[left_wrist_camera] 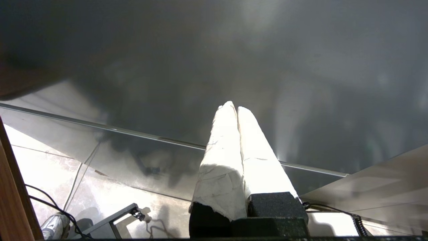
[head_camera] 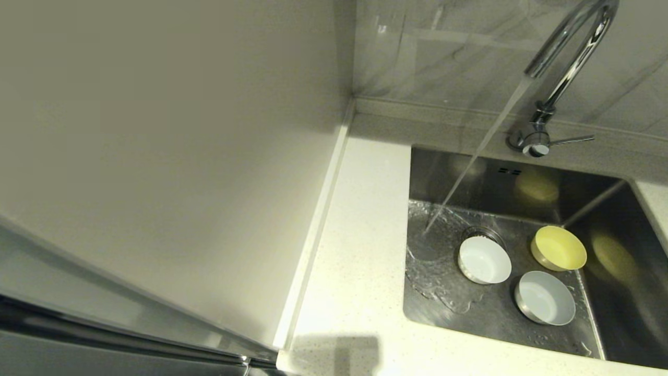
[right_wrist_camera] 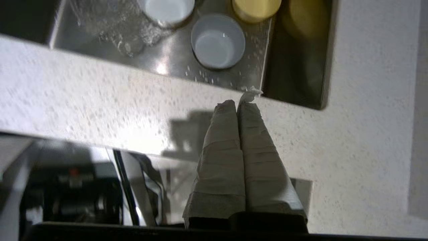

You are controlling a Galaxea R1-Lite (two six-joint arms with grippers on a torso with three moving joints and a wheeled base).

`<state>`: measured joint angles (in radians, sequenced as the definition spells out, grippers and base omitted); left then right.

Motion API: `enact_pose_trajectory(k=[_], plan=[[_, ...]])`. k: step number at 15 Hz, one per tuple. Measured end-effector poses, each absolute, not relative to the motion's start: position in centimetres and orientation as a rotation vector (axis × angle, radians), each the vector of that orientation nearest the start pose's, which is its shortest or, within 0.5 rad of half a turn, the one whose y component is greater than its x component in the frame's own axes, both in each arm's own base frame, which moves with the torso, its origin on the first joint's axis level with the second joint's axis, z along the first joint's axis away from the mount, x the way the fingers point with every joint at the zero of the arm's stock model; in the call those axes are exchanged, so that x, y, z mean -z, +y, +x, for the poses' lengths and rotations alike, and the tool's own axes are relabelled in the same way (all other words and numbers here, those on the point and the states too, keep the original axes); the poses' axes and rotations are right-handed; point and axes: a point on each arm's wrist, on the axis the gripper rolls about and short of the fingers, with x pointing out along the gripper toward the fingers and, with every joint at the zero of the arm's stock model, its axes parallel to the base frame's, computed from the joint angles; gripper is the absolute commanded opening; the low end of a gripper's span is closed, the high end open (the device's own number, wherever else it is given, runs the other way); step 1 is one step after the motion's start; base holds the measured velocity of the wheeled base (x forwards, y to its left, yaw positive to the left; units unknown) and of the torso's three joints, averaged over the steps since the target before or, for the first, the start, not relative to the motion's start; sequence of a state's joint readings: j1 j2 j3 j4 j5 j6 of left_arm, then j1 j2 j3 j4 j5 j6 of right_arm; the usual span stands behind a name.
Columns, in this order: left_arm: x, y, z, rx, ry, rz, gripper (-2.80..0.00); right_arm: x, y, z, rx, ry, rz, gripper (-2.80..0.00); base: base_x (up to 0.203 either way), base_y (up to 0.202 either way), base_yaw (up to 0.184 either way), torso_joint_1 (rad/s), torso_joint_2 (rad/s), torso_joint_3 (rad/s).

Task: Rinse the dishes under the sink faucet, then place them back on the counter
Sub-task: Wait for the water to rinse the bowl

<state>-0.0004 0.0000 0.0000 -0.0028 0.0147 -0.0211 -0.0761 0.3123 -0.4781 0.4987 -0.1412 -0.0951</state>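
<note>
Three small bowls stand upright on the floor of the steel sink point(head_camera: 600, 219): a white bowl point(head_camera: 485, 260) partly over the drain, a pale yellow bowl point(head_camera: 559, 248) to its right, and a bluish-white bowl point(head_camera: 545, 297) nearest the front. Water streams from the chrome faucet point(head_camera: 569, 57) onto the sink floor left of the white bowl, hitting no bowl. My right gripper point(right_wrist_camera: 236, 104) is shut and empty above the front strip of the white counter point(right_wrist_camera: 100, 100), short of the bluish-white bowl point(right_wrist_camera: 218, 42). My left gripper point(left_wrist_camera: 233, 107) is shut and empty, low beside a dark cabinet front.
The faucet's thin lever point(head_camera: 571, 139) points right at its base. A cream wall panel point(head_camera: 156, 156) fills the left side. A strip of speckled counter point(head_camera: 355, 250) lies between the panel and the sink. Neither arm shows in the head view.
</note>
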Motion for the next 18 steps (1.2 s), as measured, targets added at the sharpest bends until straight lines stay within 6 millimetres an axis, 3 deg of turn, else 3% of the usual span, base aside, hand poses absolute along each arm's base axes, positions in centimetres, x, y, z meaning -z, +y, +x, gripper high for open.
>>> enact_pose_trajectory(k=[5, 7, 11, 15, 18], plan=[[-7.6, 0.0, -2.3, -0.014, -0.003, -0.021, -2.80, -12.7, -0.4, -4.6, 0.150, 0.189, -0.189, -2.80, 0.000, 0.000, 0.000, 0.000, 0.00, 0.000], [-7.6, 0.0, -2.3, -0.014, -0.003, -0.021, -2.80, -13.2, -0.4, -4.9, 0.166, 0.024, -0.234, -2.80, 0.000, 0.000, 0.000, 0.000, 0.00, 0.000], [-7.6, 0.0, -2.3, -0.014, -0.003, -0.021, -2.80, -16.0, -0.4, -6.2, 0.220, -0.271, -0.276, -2.80, 0.000, 0.000, 0.000, 0.000, 0.00, 0.000], [-7.6, 0.0, -2.3, -0.014, -0.002, -0.021, -2.80, -17.3, -0.3, -7.2, 0.183, -0.349, -0.281, -2.80, 0.000, 0.000, 0.000, 0.000, 0.00, 0.000], [-7.6, 0.0, -2.3, -0.014, -0.003, -0.021, -2.80, -15.8, -0.2, -6.1, 0.114, -0.290, -0.292, -2.80, 0.000, 0.000, 0.000, 0.000, 0.00, 0.000]])
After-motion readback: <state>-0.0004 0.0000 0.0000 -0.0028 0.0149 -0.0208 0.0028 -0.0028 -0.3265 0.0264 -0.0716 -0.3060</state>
